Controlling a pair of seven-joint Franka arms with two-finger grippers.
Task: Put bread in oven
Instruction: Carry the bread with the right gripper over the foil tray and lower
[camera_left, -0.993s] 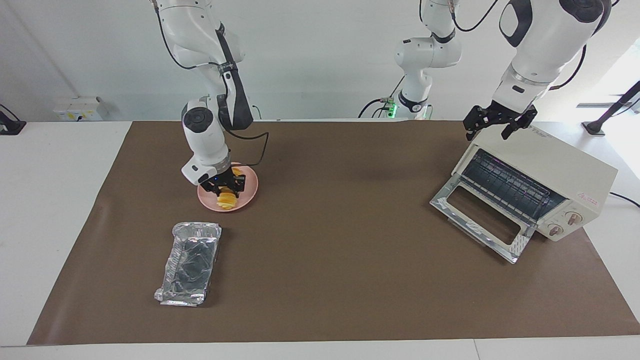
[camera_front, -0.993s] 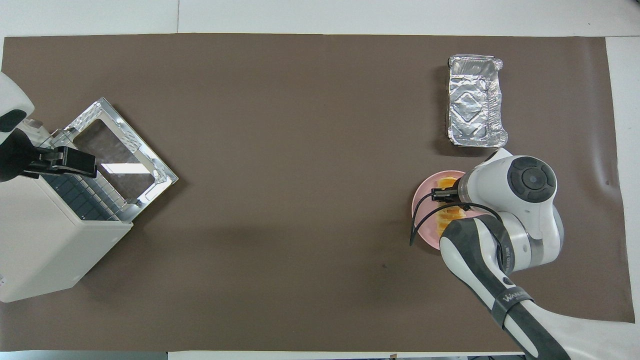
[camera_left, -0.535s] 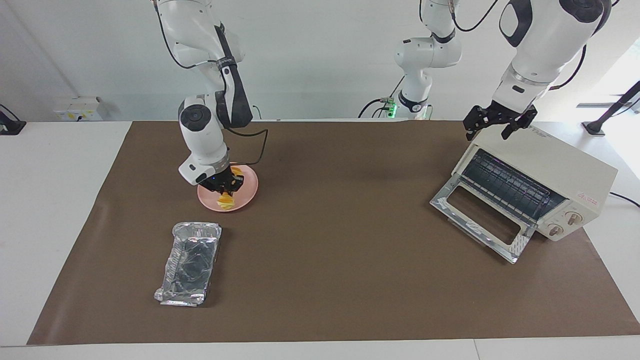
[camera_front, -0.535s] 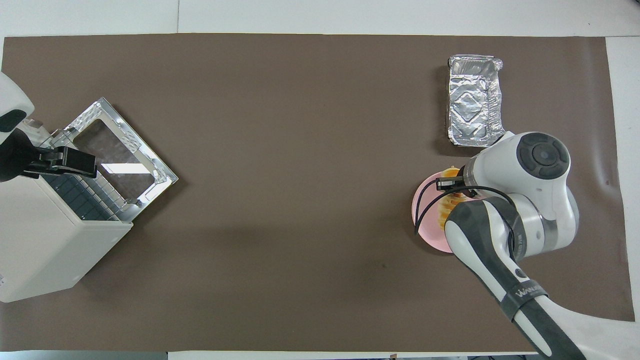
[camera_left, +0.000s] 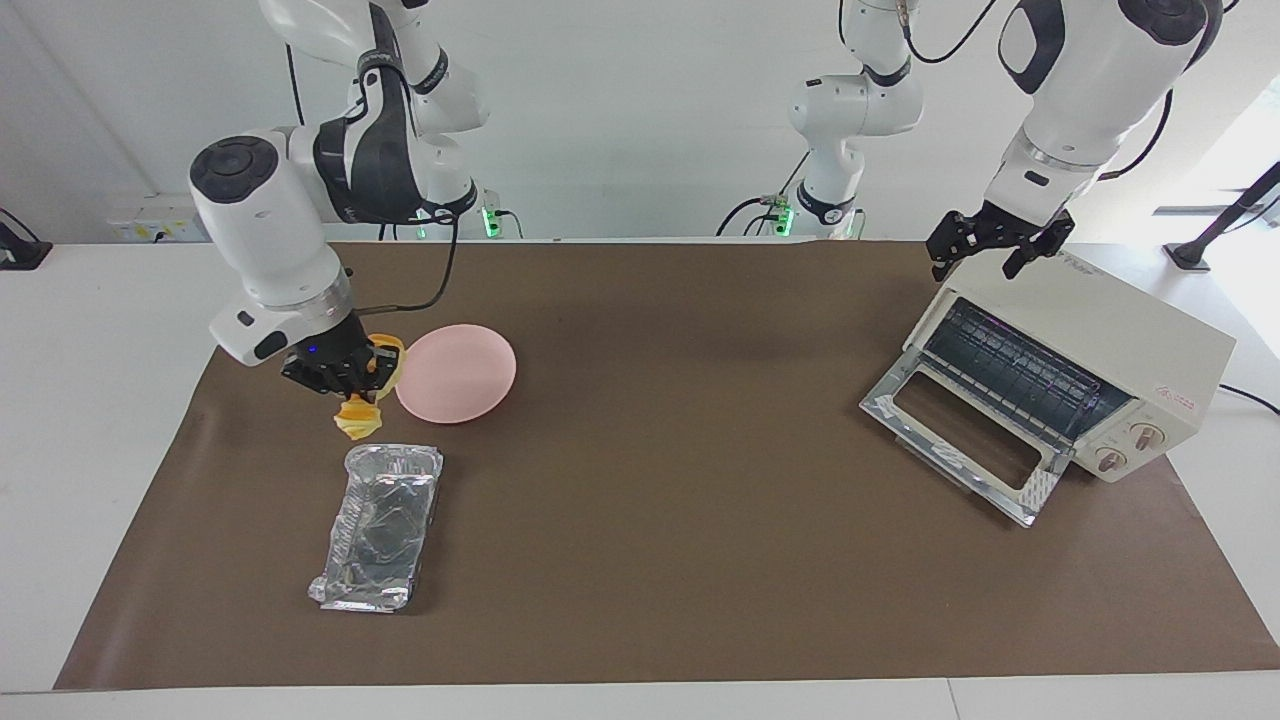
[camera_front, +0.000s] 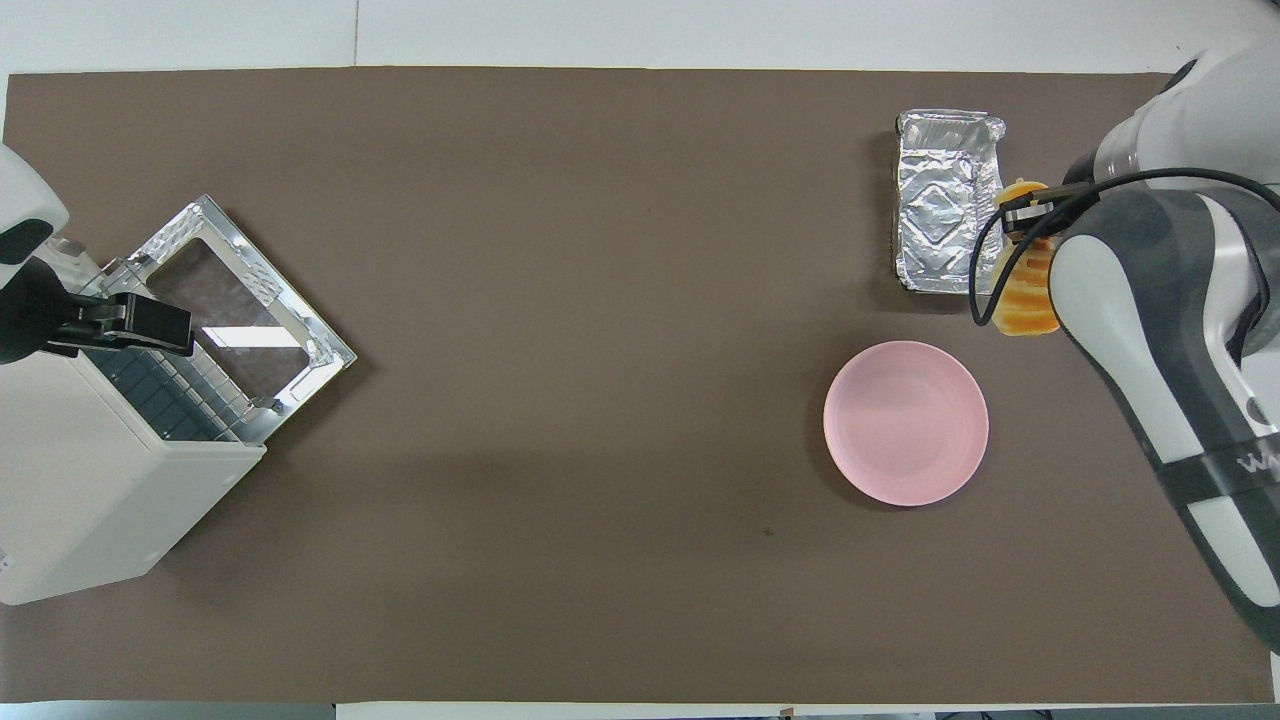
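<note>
The yellow-orange ridged bread (camera_left: 360, 415) hangs from my right gripper (camera_left: 340, 375), which is shut on it. It is held in the air over the mat, between the pink plate (camera_left: 460, 375) and the foil tray (camera_left: 385, 525). In the overhead view the bread (camera_front: 1020, 305) shows beside the tray's edge, partly under the arm. The cream-white oven (camera_left: 1100, 340) stands at the left arm's end of the table with its glass door (camera_left: 960, 440) dropped open and the wire rack showing. My left gripper (camera_left: 1000, 255) is open and empty, waiting over the oven's top front edge.
The round pink plate (camera_front: 905, 420) lies bare on the brown mat. The crinkled silver foil tray (camera_front: 945, 200) lies farther from the robots than the plate. The oven (camera_front: 90, 500) and its open door (camera_front: 240, 310) take up the mat's corner at the left arm's end.
My right gripper has lifted the bread off the pink plate and carried it toward the right arm's end of the table, next to the foil tray. The left arm has not moved.
</note>
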